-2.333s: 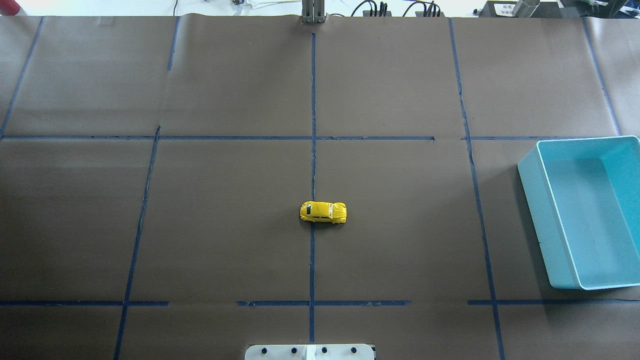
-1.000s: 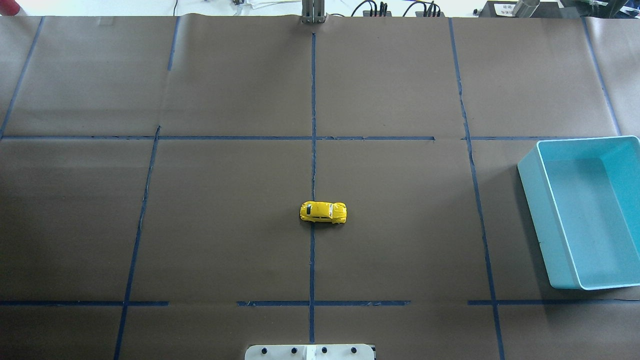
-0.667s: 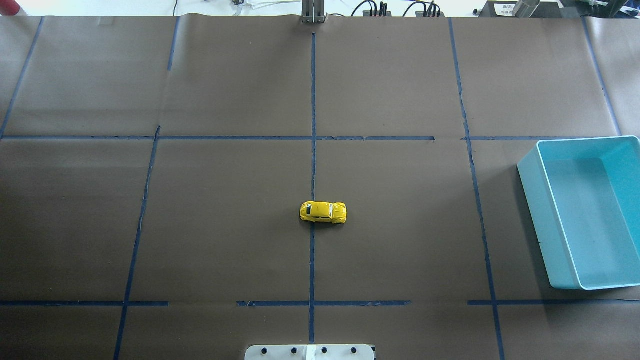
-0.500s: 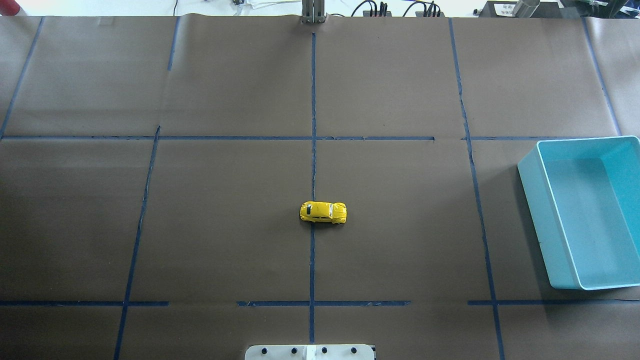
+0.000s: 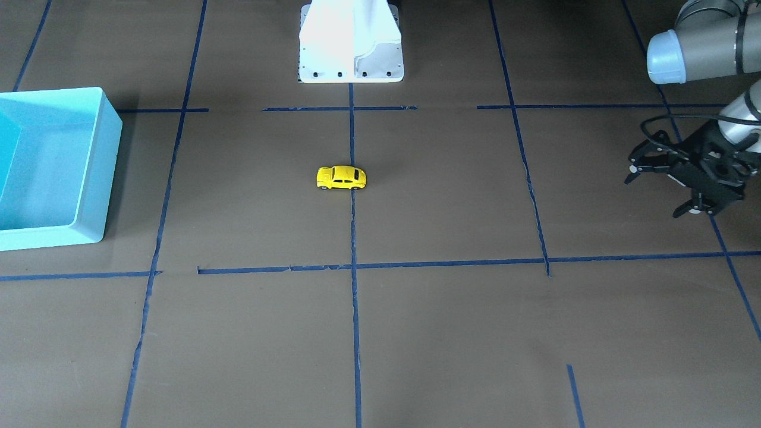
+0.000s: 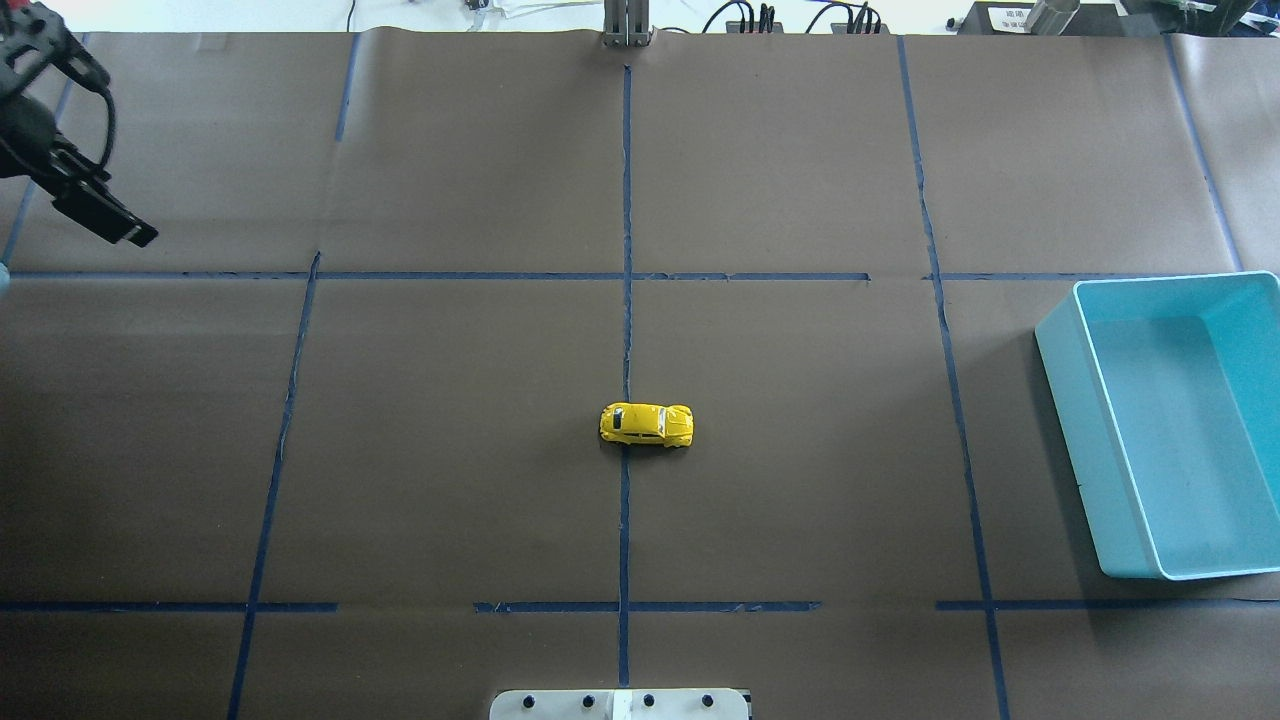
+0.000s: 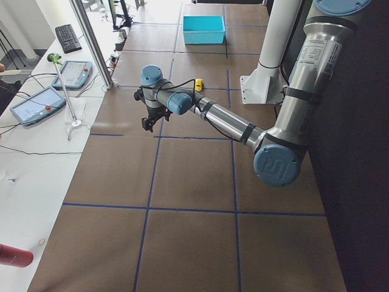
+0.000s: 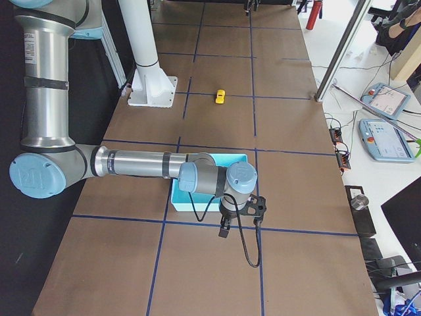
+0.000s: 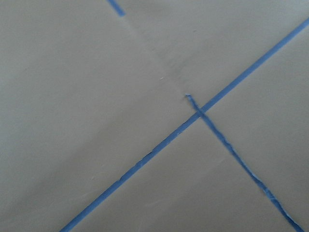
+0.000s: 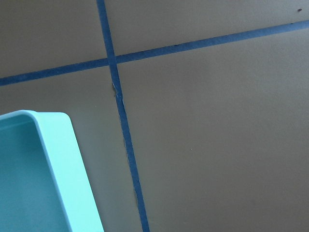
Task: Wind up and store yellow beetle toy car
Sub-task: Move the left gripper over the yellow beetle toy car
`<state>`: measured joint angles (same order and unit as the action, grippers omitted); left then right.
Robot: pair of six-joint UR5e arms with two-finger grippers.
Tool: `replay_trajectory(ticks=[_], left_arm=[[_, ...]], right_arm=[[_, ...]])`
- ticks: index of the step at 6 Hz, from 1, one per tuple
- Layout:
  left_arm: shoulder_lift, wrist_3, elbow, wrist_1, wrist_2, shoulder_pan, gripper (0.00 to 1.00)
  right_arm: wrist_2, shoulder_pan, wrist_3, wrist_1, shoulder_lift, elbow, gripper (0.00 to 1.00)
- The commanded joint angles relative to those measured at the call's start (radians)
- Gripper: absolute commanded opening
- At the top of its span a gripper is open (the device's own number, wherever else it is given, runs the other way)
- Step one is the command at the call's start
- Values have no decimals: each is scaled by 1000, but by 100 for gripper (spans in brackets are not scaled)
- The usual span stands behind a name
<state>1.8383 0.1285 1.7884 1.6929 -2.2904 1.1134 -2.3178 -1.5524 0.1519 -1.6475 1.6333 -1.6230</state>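
The yellow beetle toy car (image 6: 646, 425) stands on its wheels at the table's middle, on the centre tape line; it also shows in the front view (image 5: 341, 178) and small in both side views (image 7: 198, 84) (image 8: 220, 97). My left gripper (image 5: 656, 192) hangs open and empty above the table's far left, well away from the car. In the overhead view only part of it shows, at the top left corner. My right gripper (image 8: 238, 212) shows only in the exterior right view, beside the turquoise bin's near corner; it is open.
The turquoise bin (image 6: 1066, 420) sits empty at the table's right edge (image 5: 98, 172), and its rim (image 10: 54, 159) fills the lower left of the right wrist view. Blue tape lines grid the brown paper cover. The robot's white base (image 5: 351, 41) stands behind the car.
My left gripper has come into the overhead view at the top left, where nothing showed before. The car and the bin have not moved.
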Motion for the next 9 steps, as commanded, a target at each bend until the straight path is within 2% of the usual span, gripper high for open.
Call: replay_trajectory(ticks=[1, 3, 4, 5, 6, 7, 9], left_arm=[[97, -3, 17, 73, 95, -168, 100], [253, 6, 14, 5, 97, -338, 100], [319, 8, -21, -16, 97, -380, 100], [353, 16, -3, -127, 97, -410, 100], [414, 14, -13, -198, 135, -497, 100], [470, 14, -26, -252, 237, -579, 100], [545, 10, -113, -257, 279, -633, 99]], right_arm=[[0, -2, 0, 0, 0, 0, 100], [0, -2, 0, 0, 0, 2, 100], [0, 0, -2, 0, 0, 0, 100], [0, 0, 0, 0, -1, -1, 100], [0, 0, 0, 0, -1, -1, 100], [0, 0, 0, 0, -1, -3, 100], [0, 0, 0, 0, 0, -1, 100]])
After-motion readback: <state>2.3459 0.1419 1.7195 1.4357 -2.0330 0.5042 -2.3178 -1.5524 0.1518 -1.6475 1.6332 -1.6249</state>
